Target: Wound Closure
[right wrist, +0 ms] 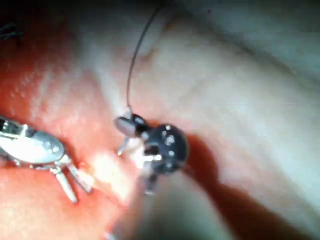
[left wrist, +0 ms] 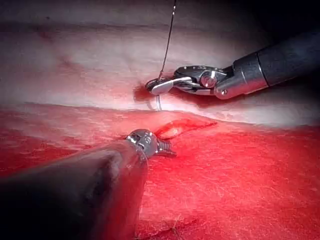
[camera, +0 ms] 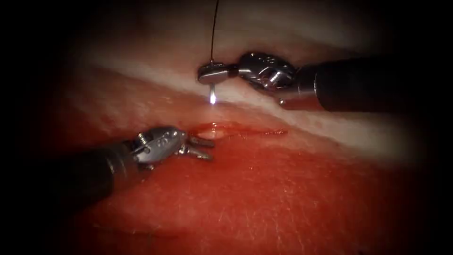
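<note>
The right tool's jaws [camera: 204, 74] are shut on the needle [camera: 213, 93], above the far edge of the cut [camera: 245, 131]. A short shining length points down from the jaws toward the tissue [camera: 141, 101]; I cannot tell whether its tip touches. Where along the curve it is held is unclear. Dark thread [camera: 214, 33] rises straight up from the jaws. The left tool [camera: 207, 148] lies at the cut's left end, open, holding nothing. The left wrist view shows the right tool [left wrist: 152, 87], needle [left wrist: 158, 102] and thread [left wrist: 169, 40]. The right wrist view shows both tools [right wrist: 122, 125] [right wrist: 80, 192].
The near part of the tissue is red, and a little red fluid lies in the cut's left end. A pale band of fat [camera: 339, 130] runs across behind the cut. The right tool's dark shaft [camera: 358, 85] lies over the far right.
</note>
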